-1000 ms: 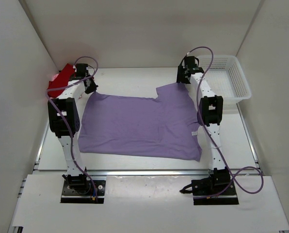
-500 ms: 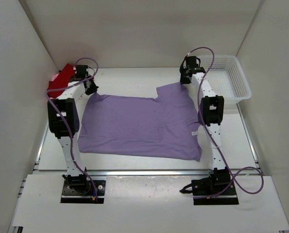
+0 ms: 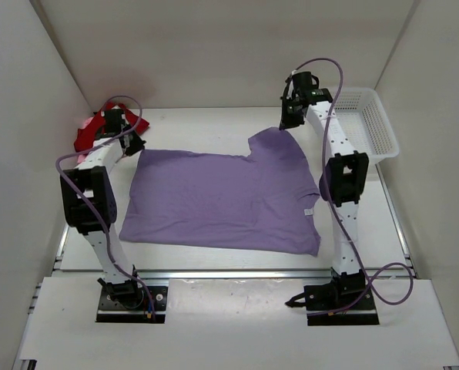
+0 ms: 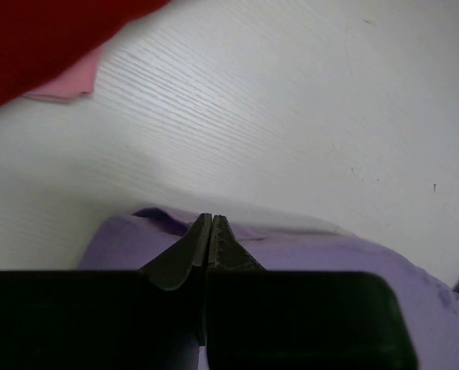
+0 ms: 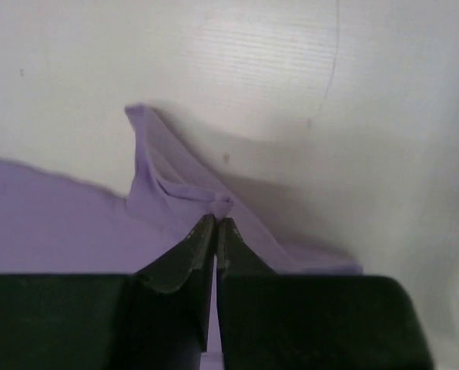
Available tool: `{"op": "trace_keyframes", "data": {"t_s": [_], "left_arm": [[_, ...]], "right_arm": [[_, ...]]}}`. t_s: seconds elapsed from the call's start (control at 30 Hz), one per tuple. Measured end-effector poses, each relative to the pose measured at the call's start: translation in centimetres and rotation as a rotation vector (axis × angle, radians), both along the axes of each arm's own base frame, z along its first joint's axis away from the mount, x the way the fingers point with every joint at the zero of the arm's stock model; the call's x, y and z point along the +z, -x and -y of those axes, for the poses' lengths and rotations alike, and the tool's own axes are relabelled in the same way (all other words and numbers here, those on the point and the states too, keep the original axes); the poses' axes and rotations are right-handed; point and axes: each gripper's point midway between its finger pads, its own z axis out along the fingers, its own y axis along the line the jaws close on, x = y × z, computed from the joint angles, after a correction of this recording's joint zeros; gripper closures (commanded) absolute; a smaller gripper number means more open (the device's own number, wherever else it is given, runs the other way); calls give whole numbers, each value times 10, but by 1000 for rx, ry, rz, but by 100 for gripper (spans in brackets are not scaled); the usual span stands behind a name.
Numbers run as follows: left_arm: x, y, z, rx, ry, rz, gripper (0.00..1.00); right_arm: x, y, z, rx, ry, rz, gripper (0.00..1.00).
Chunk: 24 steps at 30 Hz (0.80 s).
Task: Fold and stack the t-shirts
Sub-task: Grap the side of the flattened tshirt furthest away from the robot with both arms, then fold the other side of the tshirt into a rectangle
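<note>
While pinching lavender shirt (image 3: 222, 196), left hand (image 4: 208, 220), right hand (image 5: 216, 223)

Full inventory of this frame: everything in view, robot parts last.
lavender t-shirt: one, lavender purple, spread flat across the middle of the table
dark red t-shirt: one, dark red, bunched at the far left corner
pink t-shirt: one, pink, only an edge showing from under the dark red one
basket: one, white plastic mesh, far right corner, nothing seen in it
table: one, white, inside white walls
cables: two, purple, one looping along each arm
left arm: one, white and black, jaws shut on the lavender shirt's far left corner
right arm: one, white and black, jaws shut on its far right corner
</note>
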Motion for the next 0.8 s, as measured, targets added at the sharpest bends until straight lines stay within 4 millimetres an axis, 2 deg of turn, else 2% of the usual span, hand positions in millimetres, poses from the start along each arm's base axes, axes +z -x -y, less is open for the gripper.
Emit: {"op": "trace_keyframes", "data": {"t_s": [0.03,0.1,0.17,0.27,0.43,0.57,0.67,0.8], "left_arm": [[2,1,-2,5,0,5,100],[6,2,-4,9,-3,18,100],[8,5,-1,2,-4,25,100],[9,11,2,-4,-4,27,100],[3,24,-3,5,4,14,100],[-12,47,-12,31,7,-27,100],[-17,52,-17,43,11,-44,100],[-6,52,-19,50,11,-23,100]], "right_arm": [[5,12,-3,12,6,-3,100],[12,49,-7,36,14,-14,100],[11,98,-8,57,1,-39,100],[7,151,-2,63,-14,-65,100],[-5,184,13,31,-17,-46,100],[-9,208,17,28,-16,-47,100],[4,222,18,33,-22,-6,100],[34,235,16,49,-41,81,100]]}}
